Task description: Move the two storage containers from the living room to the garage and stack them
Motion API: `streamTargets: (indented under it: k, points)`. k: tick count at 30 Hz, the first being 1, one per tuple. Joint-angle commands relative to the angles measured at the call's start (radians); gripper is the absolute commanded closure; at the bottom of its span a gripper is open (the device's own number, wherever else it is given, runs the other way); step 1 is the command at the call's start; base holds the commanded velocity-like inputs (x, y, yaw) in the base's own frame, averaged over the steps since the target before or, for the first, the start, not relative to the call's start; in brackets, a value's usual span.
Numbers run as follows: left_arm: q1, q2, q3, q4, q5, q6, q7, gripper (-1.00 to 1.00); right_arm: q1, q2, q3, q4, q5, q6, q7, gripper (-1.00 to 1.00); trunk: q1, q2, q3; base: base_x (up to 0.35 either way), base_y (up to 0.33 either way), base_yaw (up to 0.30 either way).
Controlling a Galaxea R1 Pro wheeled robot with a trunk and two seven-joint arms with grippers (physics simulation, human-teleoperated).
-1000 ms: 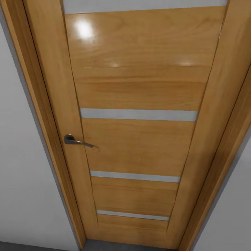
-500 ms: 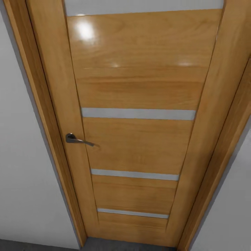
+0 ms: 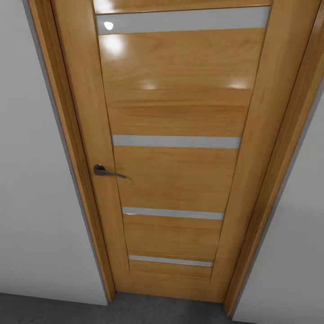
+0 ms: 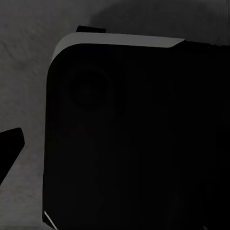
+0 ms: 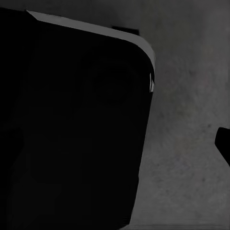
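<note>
We face a closed wooden door [image 3: 175, 135] blocking the way ahead, white walls [image 3: 31, 180] left and right; grey floor [image 3: 157, 312] near us lies open.

Head view bright, glare on door [image 3: 175, 112]; wrist views v. dim.

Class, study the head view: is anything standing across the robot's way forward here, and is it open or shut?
Yes. A wood-panelled door stands straight ahead, shut within its frame, its handle untouched. White wall flanks it on both sides, and grey floor shows at its foot. No container is visible at this moment.
</note>
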Motion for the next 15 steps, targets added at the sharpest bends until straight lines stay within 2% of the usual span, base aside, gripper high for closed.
streamTargets:
  k: [1, 4, 7, 13, 15]
  points:
    - [-0.001, 0.0, 0.002, 0.0, 0.01, -0.002, 0.0, -1.0, -0.007, 0.006, 0.012, 0.004, 0.0, 0.001, -0.005, -1.0, 0.0, -0.001, -0.001, 0.0, 0.0, 0.0]
    - [-0.001, 0.0, 0.003, 0.0, 0.011, -0.002, 0.0, -1.0, -0.024, 0.023, 0.029, -0.001, -0.016, 0.018, 0.001, -1.0, 0.0, -0.001, -0.001, 0.0, 0.0, 0.0]
    - [-0.001, 0.001, 0.004, 0.0, 0.01, -0.002, 0.0, -1.0, -0.041, 0.005, 0.035, -0.015, -0.005, 0.023, 0.017, -1.0, 0.0, -0.001, -0.001, 0.0, 0.0, 0.0]
    - [-0.002, 0.0, 0.005, 0.0, 0.01, -0.002, 0.0, -1.0, -0.011, -0.028, 0.028, -0.049, 0.028, -0.011, 0.014, -1.0, 0.0, -0.001, -0.001, 0.0, 0.0, 0.0]
    - [-0.002, 0.0, 0.005, 0.0, 0.01, -0.002, 0.0, -1.0, -0.006, -0.031, 0.028, -0.06, 0.04, -0.009, 0.011, -1.0, 0.0, -0.001, -0.001, 0.0, 0.0, 0.0]
